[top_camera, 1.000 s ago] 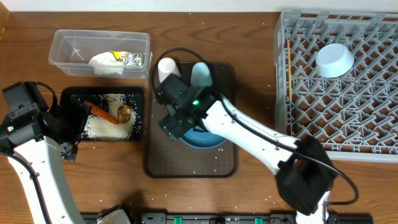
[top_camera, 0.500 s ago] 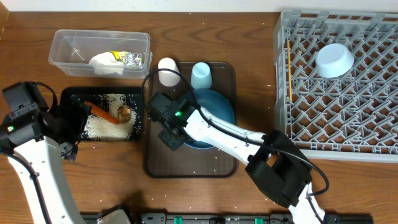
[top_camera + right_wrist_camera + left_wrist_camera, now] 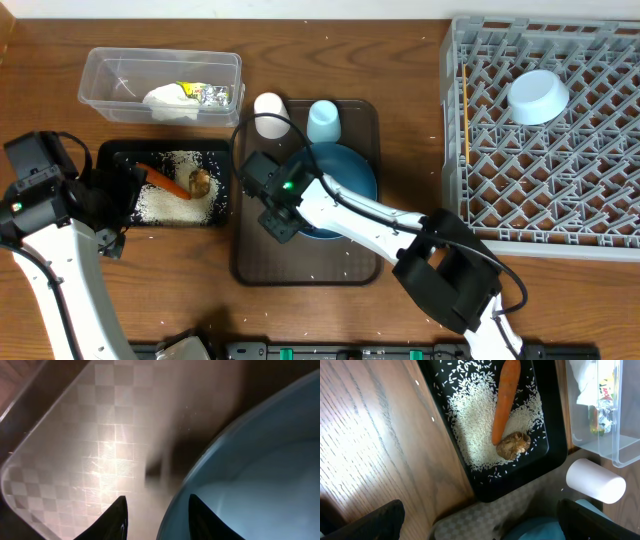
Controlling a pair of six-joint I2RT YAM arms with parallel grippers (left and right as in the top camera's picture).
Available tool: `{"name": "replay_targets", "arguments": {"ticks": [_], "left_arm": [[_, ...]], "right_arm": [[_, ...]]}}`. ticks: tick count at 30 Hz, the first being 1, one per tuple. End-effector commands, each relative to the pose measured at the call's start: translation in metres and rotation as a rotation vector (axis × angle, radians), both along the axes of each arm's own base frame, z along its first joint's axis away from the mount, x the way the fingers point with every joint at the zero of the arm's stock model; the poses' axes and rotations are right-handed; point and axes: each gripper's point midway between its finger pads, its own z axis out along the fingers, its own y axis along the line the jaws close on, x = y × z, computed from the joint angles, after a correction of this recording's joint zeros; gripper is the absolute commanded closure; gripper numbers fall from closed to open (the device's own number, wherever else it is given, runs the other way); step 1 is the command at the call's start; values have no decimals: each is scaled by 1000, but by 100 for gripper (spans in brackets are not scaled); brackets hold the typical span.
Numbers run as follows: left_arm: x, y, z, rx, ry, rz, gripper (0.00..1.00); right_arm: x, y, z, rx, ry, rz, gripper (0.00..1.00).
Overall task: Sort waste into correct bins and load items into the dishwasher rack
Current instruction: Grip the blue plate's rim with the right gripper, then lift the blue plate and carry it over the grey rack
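Note:
The dark blue plate [image 3: 355, 170] lies on the brown serving tray [image 3: 258, 262]. My right gripper [image 3: 283, 222] is at the plate's left rim. In the right wrist view one finger [image 3: 119, 517] stands over the tray [image 3: 90, 435] and the other over the plate [image 3: 260, 460], closed in on the rim. My left gripper [image 3: 118, 195] hangs open by the black tray [image 3: 108, 155], which holds the carrot [image 3: 165, 181], rice [image 3: 165, 206] and brown lump [image 3: 199, 181]. The white cup [image 3: 268, 113] and light blue cup [image 3: 323, 120] lie behind the plate.
The clear tub [image 3: 100, 70] at the back left holds tissue [image 3: 170, 100] and a foil wrapper [image 3: 210, 94]. The grey rack [image 3: 600, 200] on the right carries the white bowl [image 3: 538, 95], with chopsticks [image 3: 466, 110] along its left side. Rice grains dot the table.
My right gripper has moved down and left to the plate's left rim and its jaws have narrowed around it. The left arm has stayed still.

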Motion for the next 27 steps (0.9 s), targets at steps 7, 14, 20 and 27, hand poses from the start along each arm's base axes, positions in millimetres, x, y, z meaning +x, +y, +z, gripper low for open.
{"name": "replay_targets", "arguments": {"ticks": [7, 14, 20, 27], "left_arm": [[-2, 1, 1, 2, 2, 14, 2], [-2, 1, 1, 2, 1, 15, 2], [-2, 1, 1, 2, 1, 15, 2], [-2, 1, 1, 2, 1, 15, 2]], "right_arm": [[-5, -8, -18, -27, 8, -35, 79], [-4, -6, -16, -17, 9, -53, 99], [-10, 13, 10, 69, 70, -33, 99], [-9, 23, 72, 174, 67, -72, 99]]}}
